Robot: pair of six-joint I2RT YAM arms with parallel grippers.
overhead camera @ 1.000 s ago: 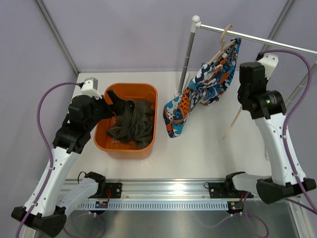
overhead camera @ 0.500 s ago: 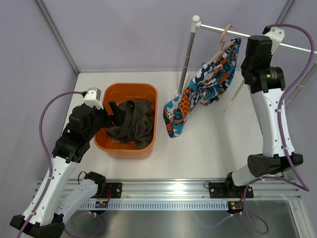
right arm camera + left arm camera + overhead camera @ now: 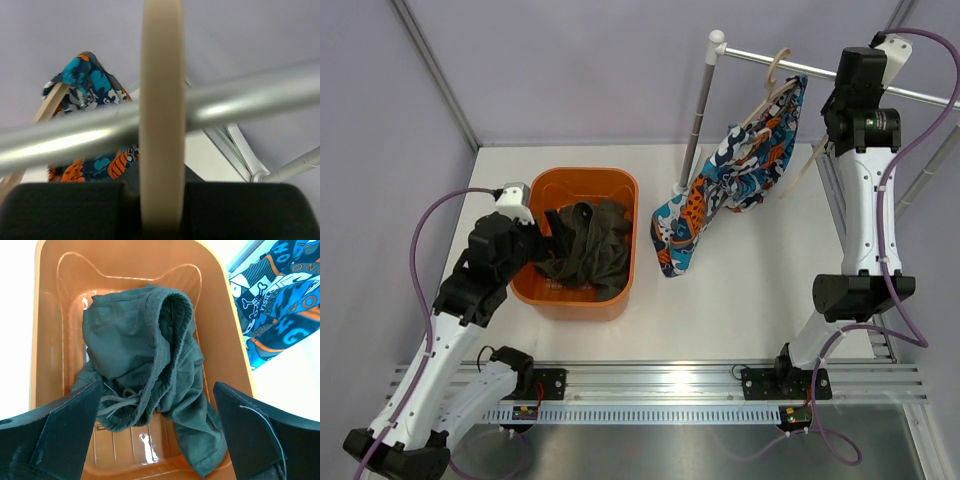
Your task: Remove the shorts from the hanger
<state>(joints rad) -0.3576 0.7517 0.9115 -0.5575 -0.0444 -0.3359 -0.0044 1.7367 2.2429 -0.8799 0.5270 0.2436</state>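
Dark olive-green shorts [image 3: 145, 355] with a drawstring lie crumpled in the orange basin [image 3: 47, 340]. My left gripper [image 3: 155, 440] hovers open above them, with nothing between its fingers [image 3: 65, 430]. In the top view it [image 3: 548, 228] is at the basin's left rim. Printed blue, orange and white shorts [image 3: 730, 175] hang from a wooden hanger [image 3: 775, 80] on the metal rail [image 3: 920, 97]. My right gripper [image 3: 832, 140] is up by the rail, shut on a bare wooden hanger [image 3: 161, 100] whose bar crosses the rail [image 3: 240, 97]. The printed shorts [image 3: 90, 90] show behind it.
The orange basin [image 3: 575, 300] stands left of centre on the white table. The rail's upright post [image 3: 698, 110] rises from the table's far middle. A slanted frame bar [image 3: 930, 165] runs at the far right.
My right arm has lifted the bare hanger up and back to the rail. My left gripper has sunk a little, still open.
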